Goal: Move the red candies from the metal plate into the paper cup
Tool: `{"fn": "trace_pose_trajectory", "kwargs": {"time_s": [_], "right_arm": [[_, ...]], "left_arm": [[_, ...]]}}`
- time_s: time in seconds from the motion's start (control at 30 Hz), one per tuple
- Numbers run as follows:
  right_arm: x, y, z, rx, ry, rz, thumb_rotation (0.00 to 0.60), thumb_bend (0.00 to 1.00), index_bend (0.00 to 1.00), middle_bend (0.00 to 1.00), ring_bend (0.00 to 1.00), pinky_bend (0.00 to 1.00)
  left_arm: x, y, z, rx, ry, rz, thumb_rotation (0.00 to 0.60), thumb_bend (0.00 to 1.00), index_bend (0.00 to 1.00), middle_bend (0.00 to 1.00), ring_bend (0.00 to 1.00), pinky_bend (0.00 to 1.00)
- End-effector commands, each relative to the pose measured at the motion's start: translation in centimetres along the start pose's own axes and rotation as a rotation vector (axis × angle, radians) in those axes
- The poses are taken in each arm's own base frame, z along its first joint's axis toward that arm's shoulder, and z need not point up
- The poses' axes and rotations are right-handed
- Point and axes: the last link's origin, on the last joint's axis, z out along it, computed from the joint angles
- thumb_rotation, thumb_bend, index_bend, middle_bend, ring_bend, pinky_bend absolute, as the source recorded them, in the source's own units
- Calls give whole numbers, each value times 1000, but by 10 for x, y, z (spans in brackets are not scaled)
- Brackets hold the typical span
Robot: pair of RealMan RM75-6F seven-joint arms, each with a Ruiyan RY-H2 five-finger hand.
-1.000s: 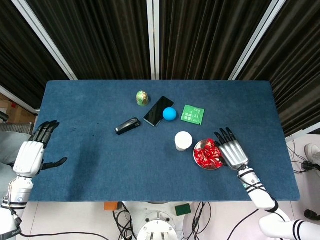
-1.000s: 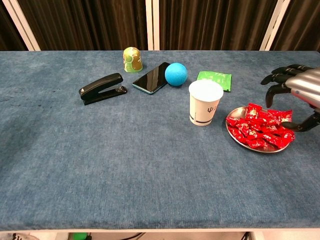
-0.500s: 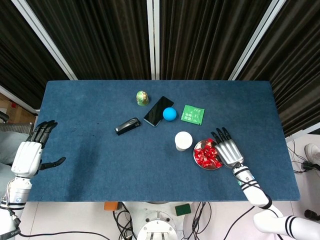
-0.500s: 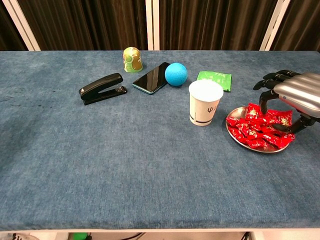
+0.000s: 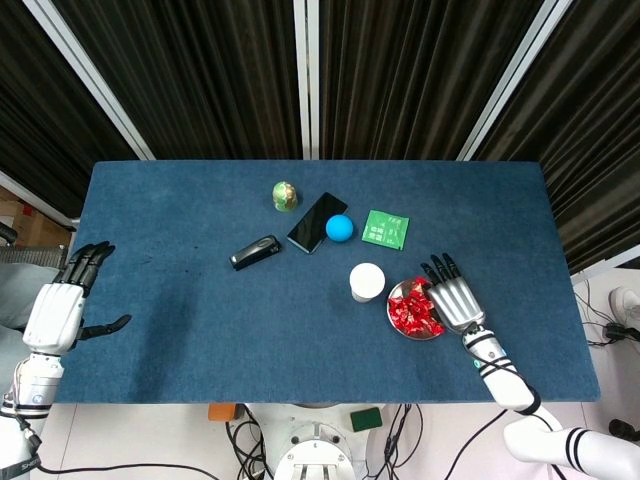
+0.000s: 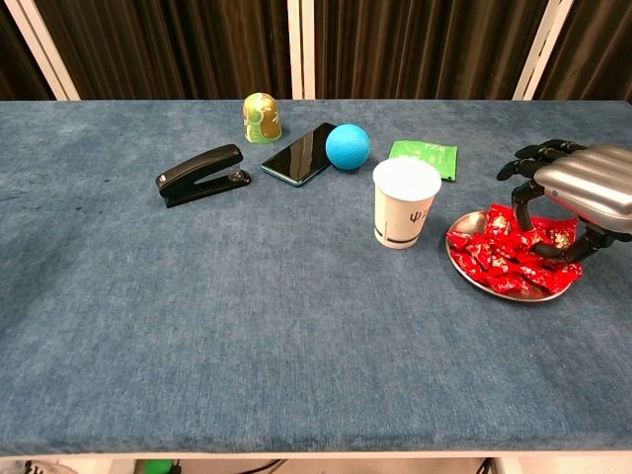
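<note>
- Head view: blue desk [image 5: 200, 330] carries everything; metal plate [image 5: 396, 322] sits near the front right, paper cup [image 5: 367, 281] just beside it on the left, upright, not touching.
- Red candies [image 6: 499, 252] heaped on the plate, all in the plate as far as visible; cup interior looks white, contents not clear.
- Clutter behind the cup: green packet [image 5: 386, 229] lies flat, blue ball [image 5: 340, 228] touches the black phone [image 5: 318, 222], green-yellow small jar [image 5: 285, 195] stands further back, black stapler [image 5: 256, 252] to the left.
- None of these lies between plate and cup; the gap between the 2 is bare cloth.
- Right hand [image 5: 455, 298] is over the right side of the plate, palm down, back of hand silver, dark fingers [image 6: 521, 197] curled down into the candy pile.
- Chest view: fingertips reach the wrappers, thumb low at the plate's right rim; whether a candy is actually pinched, cannot tell.
- Right forearm runs from the lower right corner toward the plate.
- Left hand [image 5: 68, 300] well apart at the far left edge of the desk, fingers spread, thumb out, holding nothing; shows only in the head view.
</note>
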Motion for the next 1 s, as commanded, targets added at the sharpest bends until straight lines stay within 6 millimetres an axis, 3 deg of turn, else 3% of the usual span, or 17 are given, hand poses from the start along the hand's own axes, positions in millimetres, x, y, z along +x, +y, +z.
{"fn": "trace_pose_trajectory", "kwargs": {"time_s": [0.03,0.23,0.43,0.83,1.0], "right_arm": [[8,1,0,-3,31,11,600,367,576,114,0,0],[41,-1,1,16,130,58,600,375,581,119,0,0],[67,-19,18,57,184,92,600,375,584,121,0,0],[78,-57,48,128,179,76,600,373,583,115,0,0],[79,-66,52,153,177,65,600,358,463,108,0,0]], "left_arm": [[1,-1,0,2,3,-1,600,84,88,66,51,223],[1,-2,-1,4,6,-4,600,84,89,66,51,223],[1,-4,-2,4,6,-10,600,85,88,66,51,223],[2,-10,-2,16,5,-12,600,84,88,66,51,223],[1,-11,-2,20,2,-14,600,84,88,66,51,223]]}}
